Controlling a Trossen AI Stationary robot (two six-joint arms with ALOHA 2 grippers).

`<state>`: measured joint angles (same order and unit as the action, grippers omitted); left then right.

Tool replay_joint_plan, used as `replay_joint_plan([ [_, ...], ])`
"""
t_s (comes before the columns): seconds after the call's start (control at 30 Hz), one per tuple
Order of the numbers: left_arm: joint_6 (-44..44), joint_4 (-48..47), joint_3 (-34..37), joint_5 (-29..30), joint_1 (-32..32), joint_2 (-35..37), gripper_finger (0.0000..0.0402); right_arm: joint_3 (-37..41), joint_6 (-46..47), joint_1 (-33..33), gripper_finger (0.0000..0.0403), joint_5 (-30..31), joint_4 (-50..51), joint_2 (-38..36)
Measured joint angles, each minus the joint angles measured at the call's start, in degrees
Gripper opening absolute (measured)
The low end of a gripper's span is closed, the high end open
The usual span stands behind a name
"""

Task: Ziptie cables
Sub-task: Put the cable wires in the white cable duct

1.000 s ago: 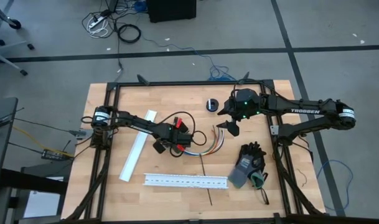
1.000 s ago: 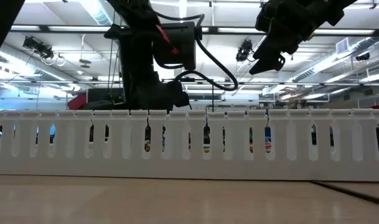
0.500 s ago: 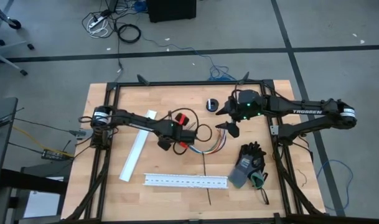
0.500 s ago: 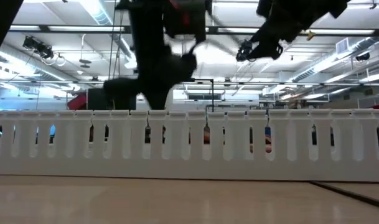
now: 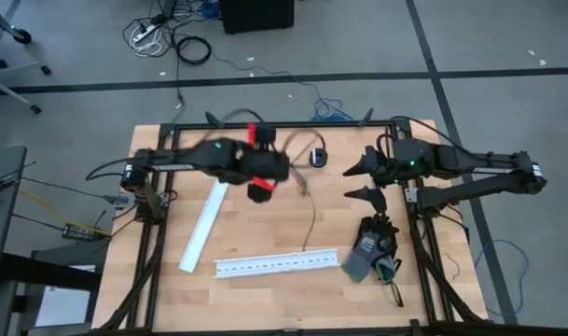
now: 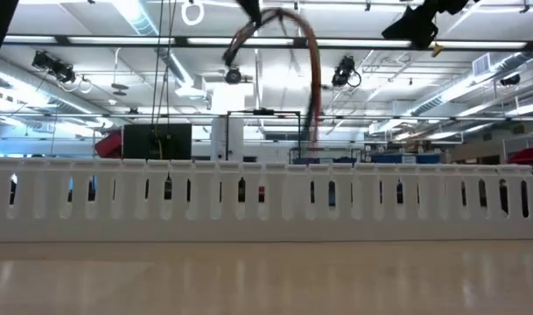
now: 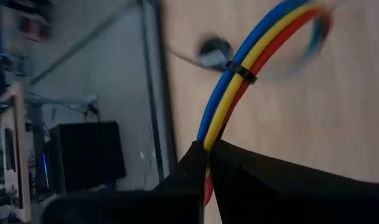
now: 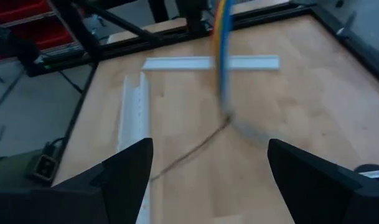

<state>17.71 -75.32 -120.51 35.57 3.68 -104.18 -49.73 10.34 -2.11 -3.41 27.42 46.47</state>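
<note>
- The left gripper (image 5: 257, 191) sits over the far-middle part of the table (image 5: 265, 243), its fingers (image 7: 195, 163) clenched on the cables (image 7: 239, 71), which pass between the two dark tips
- In the left wrist view the cables run out from the grip as a tight bundle of blue, yellow and red strands, and one black ziptie (image 7: 241, 71) wraps around them a little way from the fingers
- From above, the held cables show only as a blurred strand hanging from the left gripper toward the middle of the table; in the low view they arc high above the white slotted channel (image 6: 266, 201)
- The right gripper (image 5: 363, 181) hovers near the right side of the table, well apart from the cables, its fingers (image 8: 124, 171) spread wide with nothing between them
- A plain white strip (image 5: 201, 227) lies at an angle on the left part of the table, and the slotted channel lies along the near edge
- A dark work glove (image 5: 372, 245) rests at the right near the frame rail
- A small round black object (image 5: 318, 158) lies at the far edge, between the two grippers
</note>
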Motion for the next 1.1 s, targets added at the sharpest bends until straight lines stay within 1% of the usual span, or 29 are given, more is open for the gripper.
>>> replay_joint_plan([
  [0.1, -0.4, 0.1, -7.4, 0.3, 0.0, 0.0, 0.0000, 0.0, 1.2, 1.9, 0.0311, 0.1, -0.7, 0.8],
  [0.23, -3.8, 0.8, -14.6, 0.1, 0.1, 0.1, 0.0000, 0.0, 1.4, 4.5, 0.0311, 3.4, -1.7, 3.8],
  [0.33, -7.0, 1.7, -13.6, -0.5, 0.3, 2.2, 0.0000, 0.0, 0.0, 6.4, 0.0311, 8.0, -1.0, 6.6],
  [0.43, -9.8, -1.3, -14.1, -0.4, 0.6, 3.1, 0.0000, 0.1, -0.7, 7.6, 0.0311, 15.6, 2.3, 8.9],
  [0.47, -10.8, -2.2, -14.1, -0.1, 0.6, 3.2, 0.0000, 0.1, 0.2, 7.7, 0.0311, 16.3, 3.0, 9.8],
  [0.53, -12.2, -3.4, -14.1, 0.3, 0.6, 3.2, 0.0000, 0.1, 1.4, 7.9, 0.0311, 15.5, 2.2, 11.6],
  [0.6, -13.1, -4.6, -14.1, 0.3, 0.5, 3.1, 0.0000, 0.1, 1.5, 9.1, 0.0311, 14.6, -0.9, 13.6],
  [0.67, -13.5, -4.6, -14.1, -0.3, 0.5, 2.7, 0.0000, 0.1, -0.3, 10.1, 0.0311, 15.8, -5.3, 16.0],
  [0.8, -13.7, -4.4, -14.1, -2.4, 0.6, 2.5, 0.0000, 0.1, -6.4, 11.1, 0.0311, 25.9, -14.9, 21.0],
  [0.9, -14.8, -4.4, -14.1, -2.8, 0.6, 2.5, 0.0000, 0.1, -9.4, 11.0, 0.0311, 30.0, -21.4, 24.6],
  [1.03, -15.2, -5.3, -14.1, -3.3, 0.7, 2.5, 0.0000, 0.1, -11.6, 10.3, 0.0311, 37.3, -24.5, 27.6],
  [1.1, -15.2, -5.6, -14.1, -3.4, 0.8, 2.5, 0.0000, 0.1, -12.3, 9.5, 0.0311, 39.4, -25.3, 28.6],
])
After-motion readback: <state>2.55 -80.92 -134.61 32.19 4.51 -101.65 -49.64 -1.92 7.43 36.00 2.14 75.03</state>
